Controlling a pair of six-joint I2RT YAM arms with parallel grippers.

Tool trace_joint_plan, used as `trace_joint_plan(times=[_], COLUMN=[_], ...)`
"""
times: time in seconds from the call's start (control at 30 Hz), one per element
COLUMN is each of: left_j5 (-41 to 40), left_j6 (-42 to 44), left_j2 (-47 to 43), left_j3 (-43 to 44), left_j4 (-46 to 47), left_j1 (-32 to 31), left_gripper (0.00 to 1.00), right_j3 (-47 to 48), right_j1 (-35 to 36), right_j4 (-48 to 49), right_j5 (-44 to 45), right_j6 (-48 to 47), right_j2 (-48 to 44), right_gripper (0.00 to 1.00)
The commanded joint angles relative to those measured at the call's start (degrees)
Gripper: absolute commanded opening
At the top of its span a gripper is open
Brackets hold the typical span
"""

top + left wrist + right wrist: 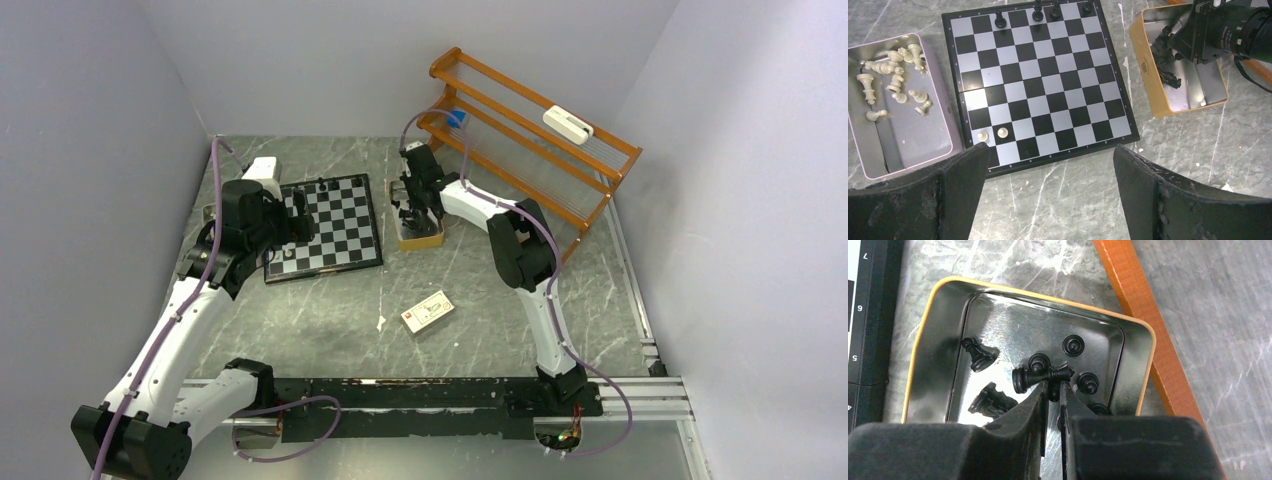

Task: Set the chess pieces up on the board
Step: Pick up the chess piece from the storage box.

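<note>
Only the right wrist view shows the grip. The right claw is pinched almost shut on the thin stem of a black piece, which lies crosswise at its tips. This is inside the yellow-rimmed tin, where other black pieces lie or stand.

From the top view, that tin sits on the tabletop just right of the board and near the wooden rack. The arm hides part of what is in it.

The left wrist view shows the left claw spread wide and holding nothing, above the board's near edge. It also shows four black pieces on the far row and two pale pieces near the board's near left corner. Left of the board, a pink tin holds more pale pieces.
</note>
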Motion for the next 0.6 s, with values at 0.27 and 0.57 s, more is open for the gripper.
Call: trace_joint_plan(times=[0.27,0.57], left_j5=[0.0,-0.1], left_j6=[-0.2,-0.2], left_j2=[-0.9,-0.9], left_j3=[-0.3,-0.3], left_j4=[0.8,0.9], left_j1=[0.4,0.6], left_gripper=[0.98,0.98], right_j3=[2.6,6.6], right_j1=[-0.2,1.4], right_j4=[-2.2,-4.6], right_j5=[1.2,1.3], right_j6=[0.0,1.4], right_j2=[-3.7,-4.9], right_gripper=[0.12,0.11])
